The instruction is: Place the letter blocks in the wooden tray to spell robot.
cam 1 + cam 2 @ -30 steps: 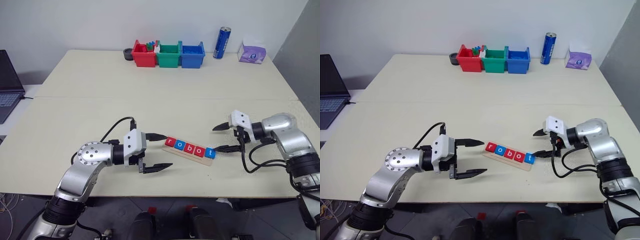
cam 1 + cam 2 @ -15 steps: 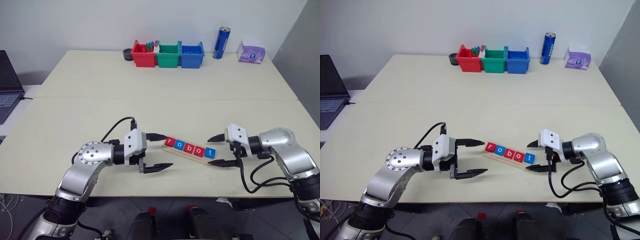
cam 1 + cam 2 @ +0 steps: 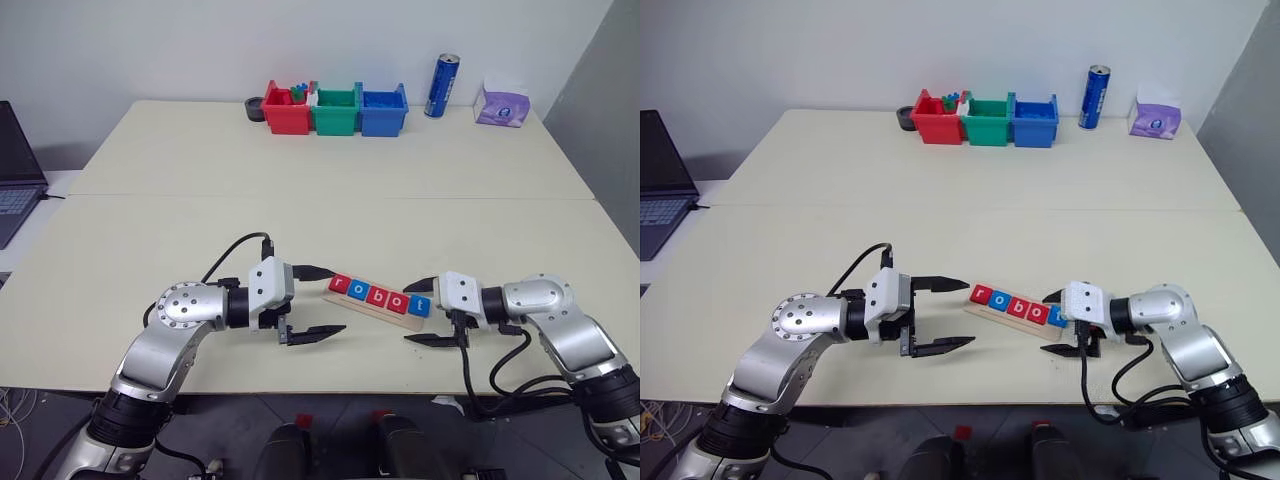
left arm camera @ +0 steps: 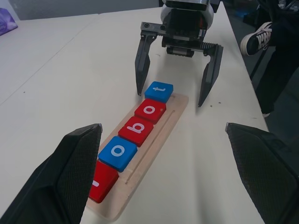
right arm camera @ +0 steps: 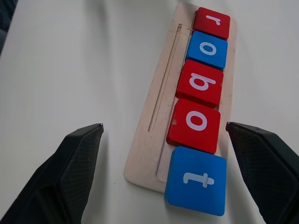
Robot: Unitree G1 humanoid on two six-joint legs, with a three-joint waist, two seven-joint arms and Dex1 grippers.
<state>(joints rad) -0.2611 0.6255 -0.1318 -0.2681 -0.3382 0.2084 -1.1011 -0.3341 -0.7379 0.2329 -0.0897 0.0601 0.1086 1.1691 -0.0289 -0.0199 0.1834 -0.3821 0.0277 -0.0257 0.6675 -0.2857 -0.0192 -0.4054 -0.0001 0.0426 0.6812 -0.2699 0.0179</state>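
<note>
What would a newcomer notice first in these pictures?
Five letter blocks spelling "robot" lie in a row on the wooden tray near the table's front edge. The left gripper and right gripper flank it, both open. Red, green and blue bins stand at the far side.

There are five small square letter blocks point(image 5: 201, 88): three red ones and two blue ones. There is one long pale wooden tray point(image 5: 154, 140). At the back stand three plastic bins point(image 3: 336, 108): one red, one green, one blue. There is one blue can point(image 3: 443, 85).
</note>
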